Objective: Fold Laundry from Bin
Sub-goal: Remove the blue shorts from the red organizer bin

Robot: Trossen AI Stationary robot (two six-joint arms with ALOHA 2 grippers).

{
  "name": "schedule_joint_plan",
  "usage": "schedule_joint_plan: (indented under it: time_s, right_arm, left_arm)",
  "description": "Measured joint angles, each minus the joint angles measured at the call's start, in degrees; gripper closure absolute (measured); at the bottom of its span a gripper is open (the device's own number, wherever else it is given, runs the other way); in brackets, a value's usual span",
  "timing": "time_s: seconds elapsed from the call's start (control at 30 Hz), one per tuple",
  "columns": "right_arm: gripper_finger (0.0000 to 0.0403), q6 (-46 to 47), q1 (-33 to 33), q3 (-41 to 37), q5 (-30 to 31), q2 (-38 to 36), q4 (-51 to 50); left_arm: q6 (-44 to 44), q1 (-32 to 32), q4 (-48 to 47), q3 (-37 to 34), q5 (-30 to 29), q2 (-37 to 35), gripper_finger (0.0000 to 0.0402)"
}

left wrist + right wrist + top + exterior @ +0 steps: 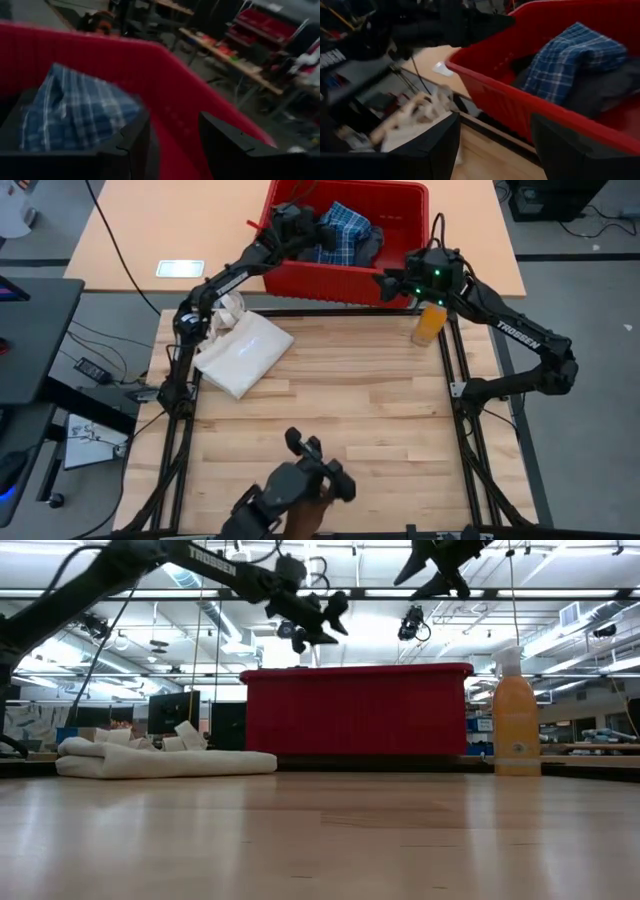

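The principal risk is judged to be a poor pick from the bin (300, 276): the plaid shirt (345, 230) lies on top of a dark grey piece (375, 242), so a descent into their overlap could lift two garments at once, or snag fabric on the thick rim. A second hazard is noted at the near wall, where the right hand (383, 283) is held just beside the orange spray bottle (429, 324); a careless swing could topple it. The left arm is found stretched across the counter (330, 410) and over a cream tote bag (240, 350), with the left hand (290, 225) poised above the bin's interior, fingers parted and empty. The right hand hangs at the bin's front edge, likewise spread and holding nothing.
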Motion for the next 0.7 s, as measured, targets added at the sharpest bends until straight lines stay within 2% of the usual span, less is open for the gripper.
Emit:
schedule_joint_plan:
  time_s: [0.1,0.3,0.43,0.53,0.7]
  right_arm:
    - [0.0157,1.1,-1.0,-0.1,-1.8,0.3,-0.9]
    - [0.0157,-2.6,-1.4,0.0,-1.5,2.9,-0.6]
    - [0.0157,0.3,-2.5,0.0,-2.6,5.4,-0.5]
    - [0.0157,0.4,-3.0,0.0,-3.6,7.9,-0.5]
    - [0.0157,2.1,-4.0,0.0,-7.0,11.7,0.7]
  left_arm:
    - [0.3,0.7,-0.4,0.6,-1.0,3.3,0.0230]
    - [6.5,2.1,3.7,1.3,-9.8,9.4,0.0230]
    - [10.9,2.1,7.6,1.3,-9.7,11.5,0.0228]
    - [13.8,2.1,10.0,1.4,-7.6,12.3,0.0207]
    - [17.2,2.4,9.7,1.4,-6.4,12.4,0.0144]
